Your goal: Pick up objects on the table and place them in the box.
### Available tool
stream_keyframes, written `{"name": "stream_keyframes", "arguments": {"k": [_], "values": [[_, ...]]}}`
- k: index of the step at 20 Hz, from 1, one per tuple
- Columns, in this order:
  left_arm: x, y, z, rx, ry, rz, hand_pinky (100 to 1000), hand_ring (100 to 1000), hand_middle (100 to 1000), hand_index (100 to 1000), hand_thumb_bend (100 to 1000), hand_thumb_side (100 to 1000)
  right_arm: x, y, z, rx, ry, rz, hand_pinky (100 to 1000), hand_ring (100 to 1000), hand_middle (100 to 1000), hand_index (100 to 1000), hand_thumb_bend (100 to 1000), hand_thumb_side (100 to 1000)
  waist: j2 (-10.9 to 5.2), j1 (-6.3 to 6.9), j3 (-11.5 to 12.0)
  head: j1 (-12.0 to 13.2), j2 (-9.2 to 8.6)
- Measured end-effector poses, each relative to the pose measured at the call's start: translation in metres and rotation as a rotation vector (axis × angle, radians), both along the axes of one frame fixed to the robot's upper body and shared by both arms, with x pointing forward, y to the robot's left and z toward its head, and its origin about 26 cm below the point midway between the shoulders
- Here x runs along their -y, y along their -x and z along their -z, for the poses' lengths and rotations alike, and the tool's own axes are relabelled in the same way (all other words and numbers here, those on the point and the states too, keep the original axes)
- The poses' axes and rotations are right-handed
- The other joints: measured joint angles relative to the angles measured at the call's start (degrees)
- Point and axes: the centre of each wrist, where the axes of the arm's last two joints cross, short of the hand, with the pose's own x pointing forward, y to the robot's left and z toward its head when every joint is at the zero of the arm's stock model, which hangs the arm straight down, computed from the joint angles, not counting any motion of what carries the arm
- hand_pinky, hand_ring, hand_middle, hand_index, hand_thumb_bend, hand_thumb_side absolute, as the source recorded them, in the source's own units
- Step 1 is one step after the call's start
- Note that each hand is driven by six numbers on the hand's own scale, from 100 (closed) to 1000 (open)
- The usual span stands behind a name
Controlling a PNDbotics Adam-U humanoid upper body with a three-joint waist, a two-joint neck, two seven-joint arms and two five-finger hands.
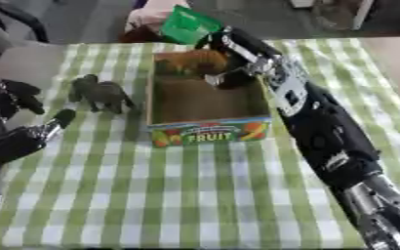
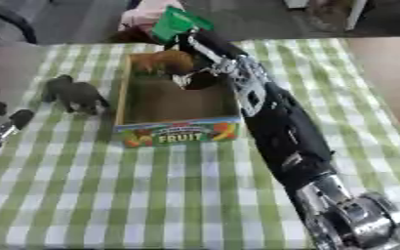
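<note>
A cardboard box [image 1: 208,131] with a FRUIT label stands in the middle of the checked table. A brown toy animal [image 1: 189,60] lies inside at the box's far end. My right arm reaches from the lower right over the box's right wall. Its hand [image 1: 229,51] hangs over the far end, right beside the brown toy; whether it touches the toy is hidden. A grey toy elephant [image 1: 101,93] stands on the cloth just left of the box. My left hand [image 1: 15,100] hovers open at the left edge, fingers up, apart from the elephant.
A green object [image 1: 188,23] sits behind the box at the table's far edge, with pink cloth beside it. The green-and-white checked tablecloth [image 1: 178,195] covers most of the table.
</note>
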Motion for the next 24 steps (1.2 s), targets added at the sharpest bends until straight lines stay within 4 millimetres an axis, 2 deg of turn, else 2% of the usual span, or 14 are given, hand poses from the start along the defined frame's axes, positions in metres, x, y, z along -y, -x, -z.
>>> {"name": "stream_keyframes", "arguments": {"k": [4,5,7,9,11,14,18,24], "values": [[0.0,0.0,0.0,0.0,0.0,0.0,640,439,405,558,693,100,-0.009,0.004,0.013,-0.003,0.064,-0.025,664,753,571,682,100,222,0.1,0.04,-0.1,0.0,0.0],[0.0,0.0,0.0,0.0,0.0,0.0,640,439,405,558,693,100,-0.009,0.005,0.014,-0.001,0.076,-0.028,708,839,676,781,100,225,0.11,0.05,-0.2,0.0,-0.01],[0.0,0.0,0.0,0.0,0.0,0.0,640,439,405,558,693,100,-0.009,0.005,0.016,-0.001,0.094,-0.031,769,927,777,872,100,217,0.12,0.05,-0.4,0.1,-0.01],[0.0,0.0,0.0,0.0,0.0,0.0,640,439,405,558,694,100,-0.009,0.005,0.015,0.002,0.096,-0.031,826,998,835,907,100,208,0.12,0.05,-0.6,0.3,-0.01],[0.0,0.0,0.0,-0.001,0.0,-0.001,640,439,405,558,693,100,-0.009,0.005,0.012,0.013,0.083,-0.03,893,1000,890,929,100,198,0.12,0.05,-0.7,0.5,-0.01],[0.0,-0.002,-0.001,0.001,-0.002,-0.002,640,439,406,558,693,100,-0.001,0.004,0.001,0.032,0.057,-0.024,948,1000,921,945,100,195,0.08,0.07,-1.0,1.0,-0.01],[-0.005,-0.006,-0.004,0.002,-0.025,-0.01,639,440,407,559,696,100,0.019,0.005,-0.016,0.053,0.021,-0.028,924,1000,886,925,100,169,-0.13,0.07,-1.6,2.0,0.01],[-0.026,-0.021,-0.02,0.013,-0.142,-0.061,637,444,413,565,706,100,0.072,0.015,-0.053,0.113,-0.163,-0.028,863,991,841,899,100,123,-0.7,-0.39,-3.0,3.8,0.07]]}}
